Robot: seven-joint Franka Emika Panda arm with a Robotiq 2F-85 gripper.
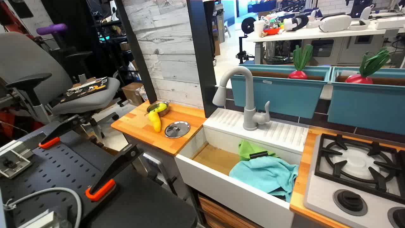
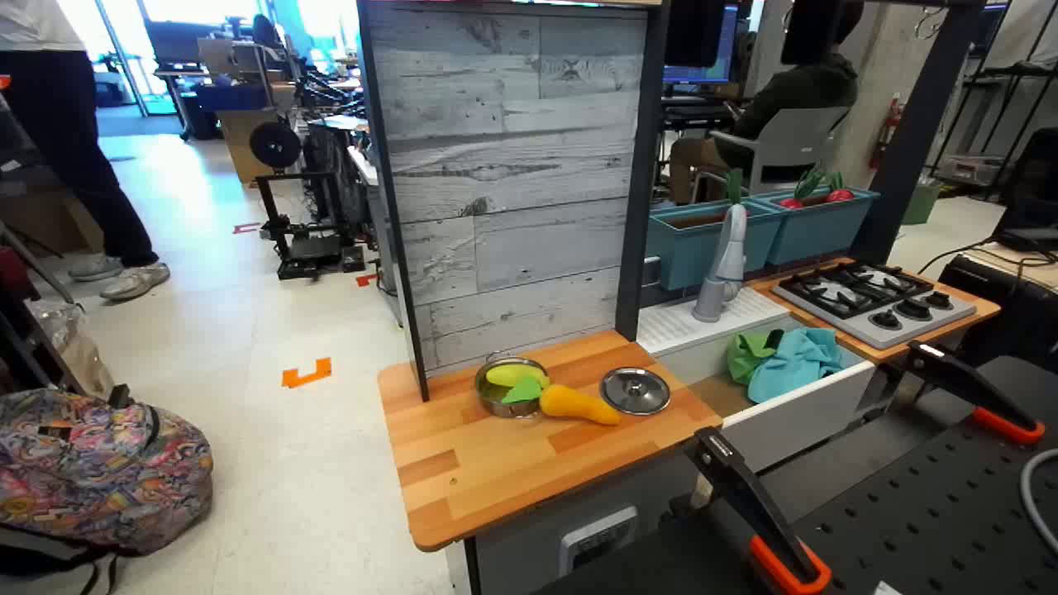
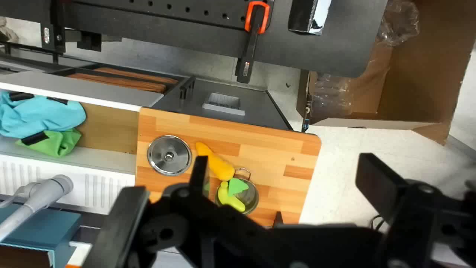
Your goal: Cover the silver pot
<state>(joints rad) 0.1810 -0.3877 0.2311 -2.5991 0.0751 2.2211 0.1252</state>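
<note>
The silver pot stands uncovered on the wooden counter, seen in both exterior views (image 1: 164,111) (image 2: 496,403) and in the wrist view (image 3: 252,196). A yellow-green toy (image 3: 231,201) and a green piece (image 3: 236,186) are in it. Its round silver lid with a centre knob lies flat on the counter (image 1: 177,129) (image 2: 635,391) (image 3: 169,155). An orange-yellow squash (image 2: 579,405) (image 3: 217,163) lies between lid and pot, touching or close to the pot's rim. My gripper (image 3: 284,169) is open and empty, high above the counter; its fingers show at the top edge of the second exterior view.
A grey plank wall (image 2: 512,182) rises behind the pot. The sink (image 1: 234,196) with blue (image 1: 267,174) and green cloths adjoins the counter on the lid's side. A grey faucet (image 1: 250,95) stands behind the sink. Black clamps (image 2: 756,504) hold the dark table's edge in front.
</note>
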